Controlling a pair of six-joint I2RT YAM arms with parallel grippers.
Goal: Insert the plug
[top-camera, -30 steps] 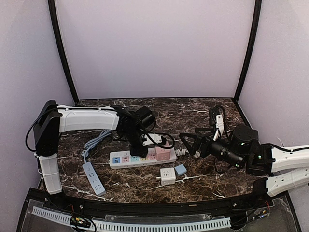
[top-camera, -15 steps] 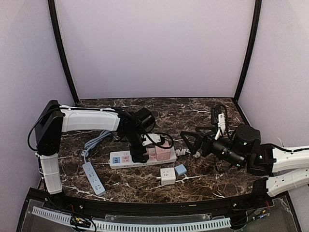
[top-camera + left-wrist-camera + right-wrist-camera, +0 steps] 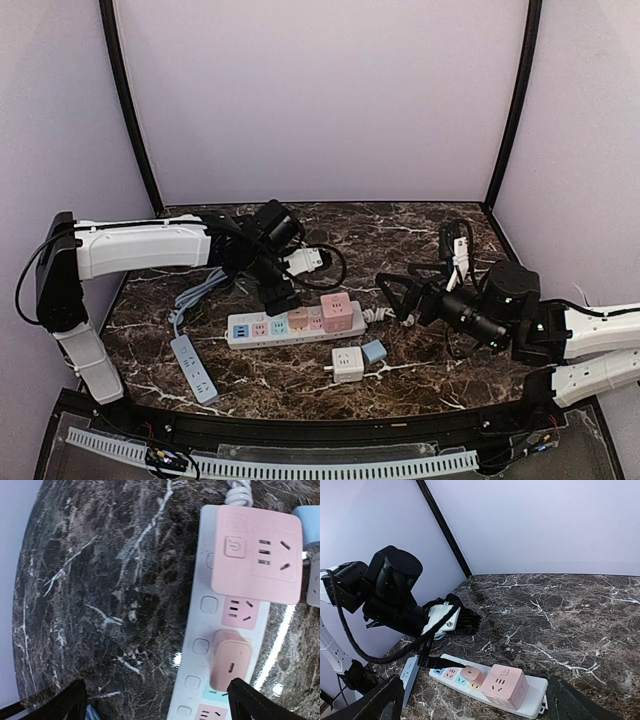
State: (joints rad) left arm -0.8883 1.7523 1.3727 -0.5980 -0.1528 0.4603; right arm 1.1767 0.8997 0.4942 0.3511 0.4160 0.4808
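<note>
The left arm (image 3: pixel 140 247) reaches from its base at the left edge in a long level stretch over the bench (image 3: pixel 420 375). It bends at the wrist, so the left fingers (image 3: pixel 65 707) point down at the white power strip (image 3: pixel 250 330) in the middle of the marble top. These fingers are spread wide with nothing between them. In the left wrist view they frame the strip from above, apart from everything on it.

The pink plug (image 3: pixel 231 665) is seated in the strip. One free pink socket separates it from the pink cube adapter (image 3: pixel 256 555), which sits on the strip's right end. In the left wrist view the plug lies closer to one fingertip than the other, and neither touches it.

The right arm (image 3: pixel 590 335) lies low across the right side of the bench, with its forearm angled toward the centre. The right fingers (image 3: pixel 380 702) are level and aimed at the cube end of the strip. They are fully parted, hold nothing and are well apart from the strip.

A coiled white cable (image 3: pixel 372 314) leaves the strip beside the cube. Nearer the front edge, a white cube adapter (image 3: pixel 347 364) sits just beside a small blue adapter (image 3: pixel 374 351). A second, narrower power strip (image 3: pixel 193 368) lies at an angle on the left.
</note>
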